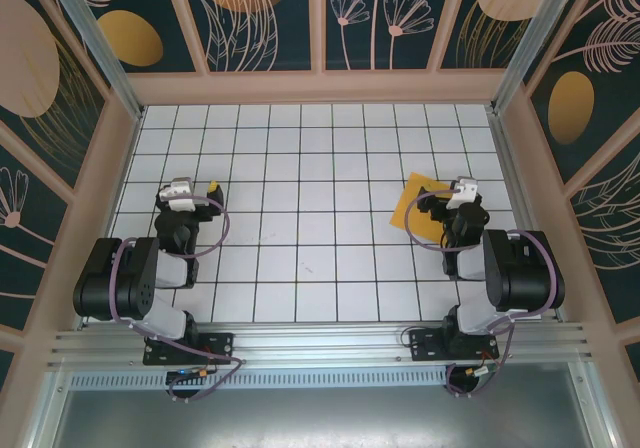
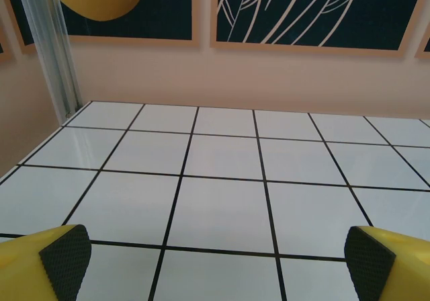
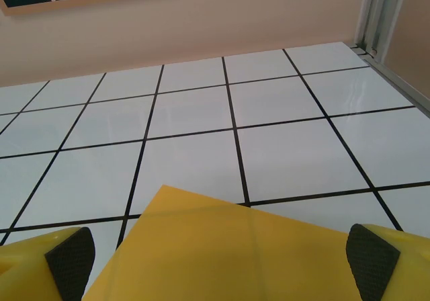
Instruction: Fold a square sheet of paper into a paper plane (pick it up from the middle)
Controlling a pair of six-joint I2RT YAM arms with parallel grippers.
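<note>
My right gripper (image 3: 215, 266) has its jaws spread wide and holds nothing. It hangs over the far part of the square sheet of paper (image 3: 232, 247), which lies flat on the white grid table (image 3: 195, 113). My left gripper (image 2: 215, 255) is also wide apart and empty, well to the left of the sheet, above bare tiles.
</note>
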